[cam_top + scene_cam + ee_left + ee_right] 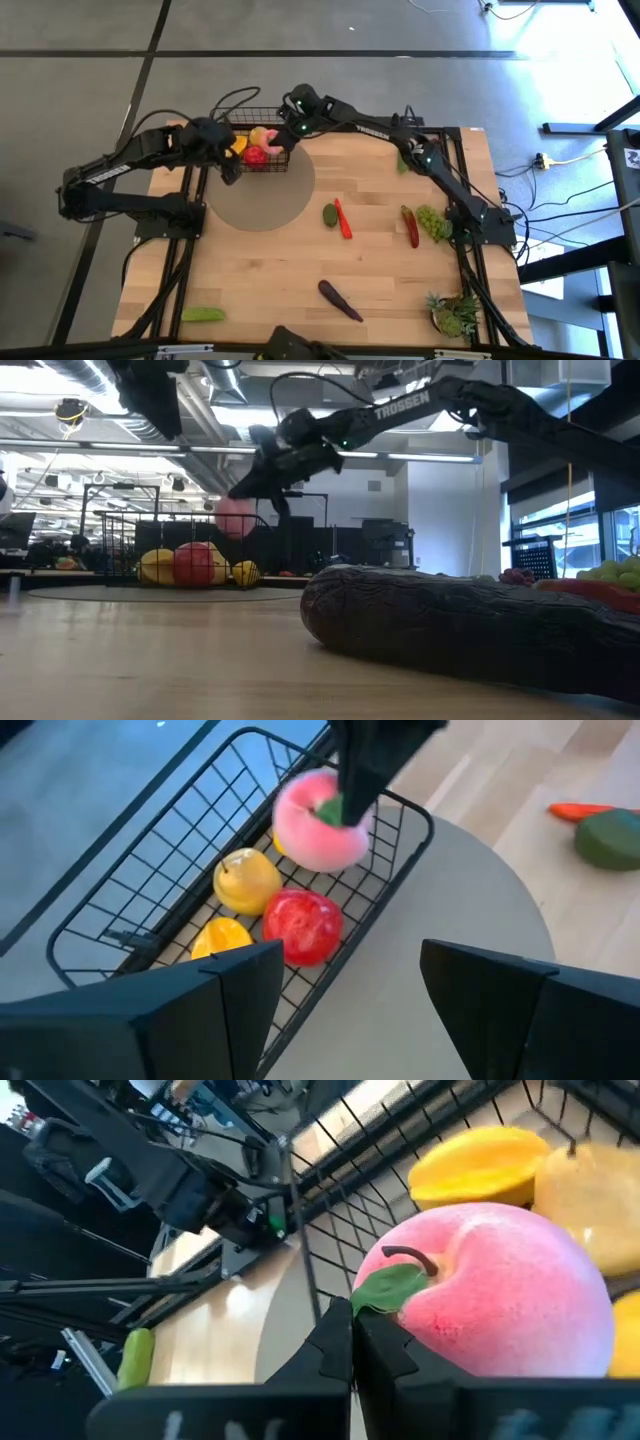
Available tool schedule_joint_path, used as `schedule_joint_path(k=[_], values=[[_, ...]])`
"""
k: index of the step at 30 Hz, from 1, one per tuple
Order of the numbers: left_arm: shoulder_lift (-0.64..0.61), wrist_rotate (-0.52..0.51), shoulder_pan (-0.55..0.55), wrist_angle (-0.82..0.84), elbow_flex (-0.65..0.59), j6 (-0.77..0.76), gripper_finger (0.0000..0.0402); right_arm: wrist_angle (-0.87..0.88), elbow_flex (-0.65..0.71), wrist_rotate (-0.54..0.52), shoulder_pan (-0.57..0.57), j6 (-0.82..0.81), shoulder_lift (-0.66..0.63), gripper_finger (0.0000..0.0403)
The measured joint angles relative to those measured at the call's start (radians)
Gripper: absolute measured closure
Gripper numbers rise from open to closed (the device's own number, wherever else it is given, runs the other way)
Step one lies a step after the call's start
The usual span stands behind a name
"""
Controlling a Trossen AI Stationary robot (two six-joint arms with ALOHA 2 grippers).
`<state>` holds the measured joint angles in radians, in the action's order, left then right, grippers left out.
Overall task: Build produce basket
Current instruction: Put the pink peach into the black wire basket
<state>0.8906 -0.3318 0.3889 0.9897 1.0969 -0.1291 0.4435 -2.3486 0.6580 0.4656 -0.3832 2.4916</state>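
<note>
The black wire basket [258, 166] stands on a grey round mat [262, 200] at the table's far left. It holds a red apple [302, 925], a yellow fruit [245, 880] and an orange mango [222, 938]. My right gripper [352, 1325] is over the basket, shut on the pink peach [510, 1290], which also shows in the left wrist view [320, 825] and the low view [235, 518]. My left gripper [350, 1010] is open and empty, just by the basket's near left side [230, 168]. My right gripper pinches the peach's green leaf at its top between the ends of its two fingers. The fingers [352, 775] come from above, pointing more sideways than down. The peach hangs below them at about the height of the basket's rim, clear of the fruits inside.
On the table's right half lie a dark green fruit [330, 214], two red chilies [343, 220] [410, 226] and green grapes [433, 222]. A dark eggplant [340, 300] and a green cucumber [203, 314] lie near the front edge. A potted plant [455, 312] stands at the front right.
</note>
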Motion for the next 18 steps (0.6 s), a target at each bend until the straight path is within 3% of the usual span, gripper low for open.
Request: schedule_joint_path(k=[18], values=[[0.0,0.0,0.067,0.0,0.0,0.0,0.0177,-0.012,0.0,-0.017,-0.002,-0.037,0.072,0.0403]])
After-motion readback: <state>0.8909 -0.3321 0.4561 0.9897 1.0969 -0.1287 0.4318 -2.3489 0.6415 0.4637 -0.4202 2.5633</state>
